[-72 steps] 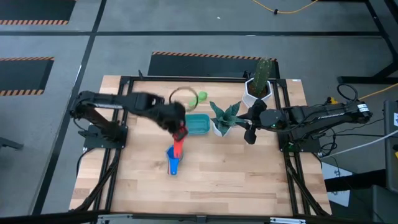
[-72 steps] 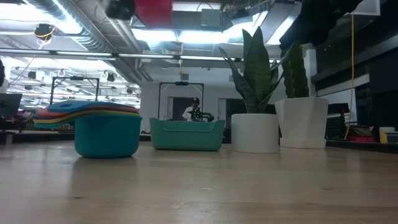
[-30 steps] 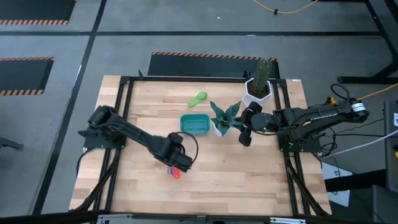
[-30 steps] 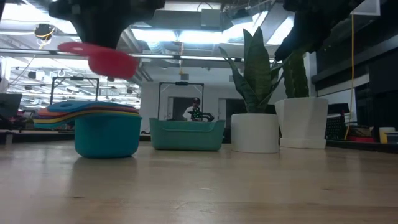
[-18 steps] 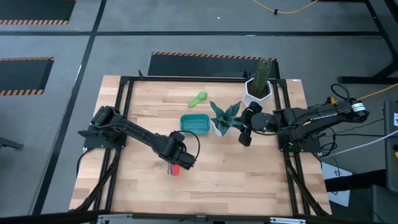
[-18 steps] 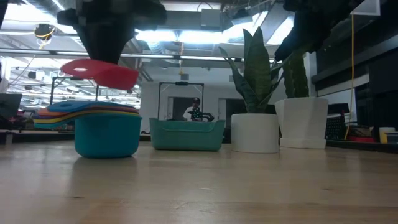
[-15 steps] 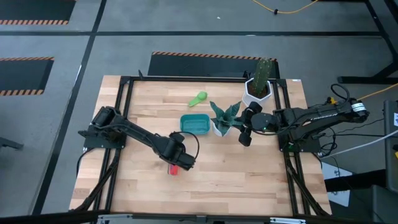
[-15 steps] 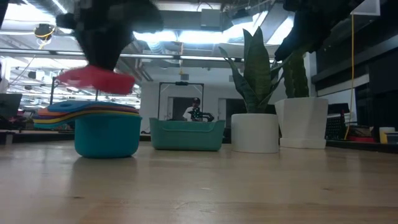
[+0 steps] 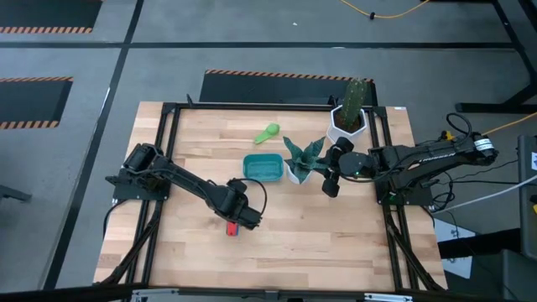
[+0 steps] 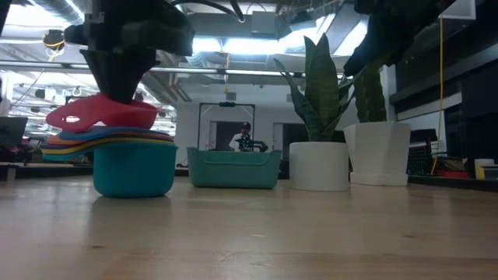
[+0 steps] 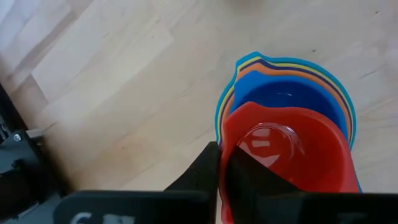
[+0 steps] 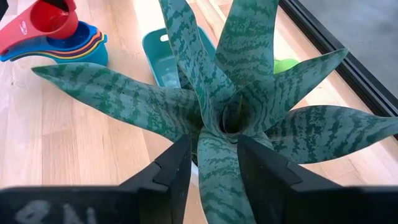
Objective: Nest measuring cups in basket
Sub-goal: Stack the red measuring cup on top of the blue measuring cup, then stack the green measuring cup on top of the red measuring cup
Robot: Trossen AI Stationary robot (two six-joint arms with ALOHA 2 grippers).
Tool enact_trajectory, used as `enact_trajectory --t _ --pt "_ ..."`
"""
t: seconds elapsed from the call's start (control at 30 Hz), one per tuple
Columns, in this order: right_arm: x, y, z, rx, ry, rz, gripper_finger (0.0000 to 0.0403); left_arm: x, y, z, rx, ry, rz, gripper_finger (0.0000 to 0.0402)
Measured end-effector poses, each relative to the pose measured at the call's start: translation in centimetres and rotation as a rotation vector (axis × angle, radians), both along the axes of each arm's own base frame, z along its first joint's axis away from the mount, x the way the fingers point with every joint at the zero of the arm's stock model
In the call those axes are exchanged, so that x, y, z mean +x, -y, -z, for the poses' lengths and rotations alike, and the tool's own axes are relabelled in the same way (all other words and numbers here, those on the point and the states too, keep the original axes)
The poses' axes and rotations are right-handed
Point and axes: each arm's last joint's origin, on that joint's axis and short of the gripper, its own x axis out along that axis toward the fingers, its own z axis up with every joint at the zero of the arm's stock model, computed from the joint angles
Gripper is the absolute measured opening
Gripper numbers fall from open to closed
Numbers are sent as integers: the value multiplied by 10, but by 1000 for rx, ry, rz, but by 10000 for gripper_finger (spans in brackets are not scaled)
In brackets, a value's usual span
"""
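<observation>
Wooden surface under workshop lights: left gripper (image 11: pixel 219 163), jaws clamped on the red cup (image 11: pixel 289 160), sets it onto the nested stack (image 10: pixel 117 141). Light, stiff, slick plastic, best pinched at rim or handle. Basket (image 9: pixel 263 167) sits beyond; green cup (image 9: pixel 268 132) apart. Right gripper (image 12: pixel 214 160), jaws apart, hovers over the plant (image 12: pixel 230 112).

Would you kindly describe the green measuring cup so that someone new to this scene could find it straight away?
Start at the tall cactus in the white pot at the table's far edge, then look across the bare wood toward the left arm's side. The green measuring cup lies there alone, behind the teal basket. Unlike the other cups, stacked under the left claw, it sits apart from everything.
</observation>
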Motion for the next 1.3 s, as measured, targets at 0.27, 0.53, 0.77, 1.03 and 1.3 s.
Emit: enact_trajectory --t 0.27,0.53,0.77,1.03,1.3 --pt "0 0 0 0 0 0 136 0 -1 0 33 12 8 53" --pt "0 0 0 0 0 0 136 0 -1 0 34 12 8 103" --pt "0 0 0 0 0 -1 136 1 -2 0 52 18 10 119" --pt "0 0 0 -2 -1 -2 136 14 -19 -13 39 15 123 118" --pt "0 0 0 -2 -2 -2 136 39 -65 -47 170 69 270 119"
